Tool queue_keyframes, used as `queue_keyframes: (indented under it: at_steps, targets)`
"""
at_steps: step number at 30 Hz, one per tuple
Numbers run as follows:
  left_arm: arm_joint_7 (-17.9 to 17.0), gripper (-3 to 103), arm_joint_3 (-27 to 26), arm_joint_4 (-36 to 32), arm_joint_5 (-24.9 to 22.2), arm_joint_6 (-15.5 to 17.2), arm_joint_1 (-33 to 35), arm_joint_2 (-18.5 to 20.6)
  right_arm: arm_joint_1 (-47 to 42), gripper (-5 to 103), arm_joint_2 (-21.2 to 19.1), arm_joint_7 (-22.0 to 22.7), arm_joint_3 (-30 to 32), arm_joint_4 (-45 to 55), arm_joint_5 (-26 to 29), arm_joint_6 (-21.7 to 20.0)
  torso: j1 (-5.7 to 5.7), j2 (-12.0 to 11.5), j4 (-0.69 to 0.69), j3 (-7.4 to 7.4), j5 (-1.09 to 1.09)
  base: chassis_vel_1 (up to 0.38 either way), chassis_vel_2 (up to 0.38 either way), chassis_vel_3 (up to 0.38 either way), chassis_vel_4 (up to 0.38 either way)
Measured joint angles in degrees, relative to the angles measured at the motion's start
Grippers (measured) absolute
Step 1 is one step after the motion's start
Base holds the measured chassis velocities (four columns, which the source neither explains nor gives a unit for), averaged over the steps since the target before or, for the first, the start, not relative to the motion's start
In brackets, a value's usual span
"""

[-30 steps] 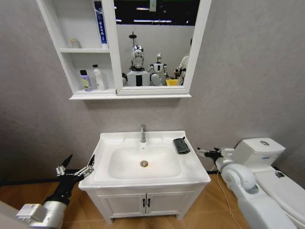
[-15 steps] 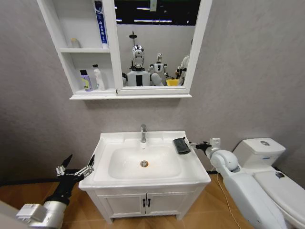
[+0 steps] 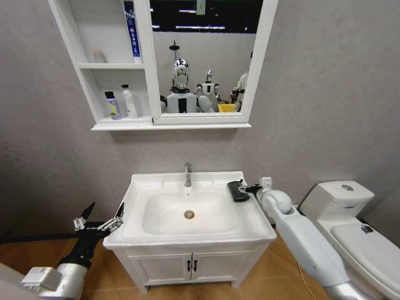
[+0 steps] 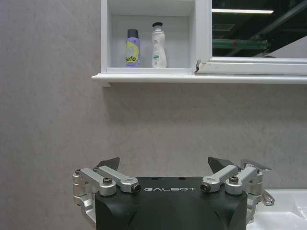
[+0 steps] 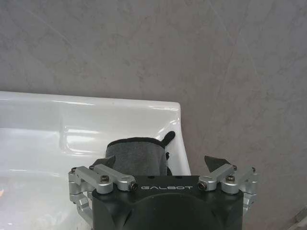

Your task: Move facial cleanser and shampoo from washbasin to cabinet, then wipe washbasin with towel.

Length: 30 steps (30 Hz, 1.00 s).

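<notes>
- Left gripper [image 3: 100, 219] low at the robot's left, just off the washbasin's front-left corner, hanging over the wood floor [image 3: 37, 256]; jaws spread wide, nothing between them.
- Left wrist view: its two dark fingertips [image 4: 111, 163] stand apart against the grey wall [image 4: 53, 120].
- Right gripper [image 3: 248, 188] at the right rim of the washbasin [image 3: 200, 234], just beside the towel; jaws apart in the right wrist view, empty. Whether one tip touches the cloth cannot be told.
- Towel [image 3: 237, 190], dark grey, folded, lies on the washbasin's right rear ledge; long axis runs roughly front to back. One jaw tip overlaps its near edge in the right wrist view [image 5: 136, 155].
- White toilet [image 3: 340, 200] stands close on the right, behind the right arm.
- Chrome tap [image 3: 187, 175] at rear centre, drain [image 3: 189, 214] in the bowl.
- White two-door vanity [image 3: 194, 265] below.
- Cabinet [image 3: 106, 69] on the wall above: a purple bottle [image 3: 112, 105] and a white bottle [image 3: 129, 102] upright, side by side on the lowest shelf.
- Mirror [image 3: 203, 59] adjoins on the right.
</notes>
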Motion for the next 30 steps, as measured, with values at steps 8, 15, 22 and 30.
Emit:
queue_keyframes:
  at_steps: [8,15,22,30]
  targets:
    - [0.0,100,0.0,0.0,0.0,0.0,0.0,0.0,0.4,100,0.8,-1.3,-1.0,-2.8,-0.7,0.0,0.00,0.0,-0.01,0.00,0.01,0.000,0.000,0.000,0.000]
    - [0.0,100,0.0,0.0,0.0,0.0,0.0,0.0,1.9,100,1.5,-2.4,-2.2,-5.2,-2.4,0.5,-0.01,0.0,0.00,0.00,0.01,0.000,0.000,0.000,0.000]
    - [0.0,100,0.0,0.0,0.0,0.0,0.0,0.0,3.0,100,2.7,-3.3,-3.3,-6.8,-3.1,1.6,-0.01,0.0,0.00,0.00,0.01,0.000,0.000,0.000,0.000]
    - [0.0,100,0.0,0.0,0.0,0.0,0.0,0.0,3.1,100,4.1,-3.2,-3.6,-7.4,-3.0,2.1,-0.01,0.0,0.00,0.00,0.01,0.000,0.000,0.000,0.000]
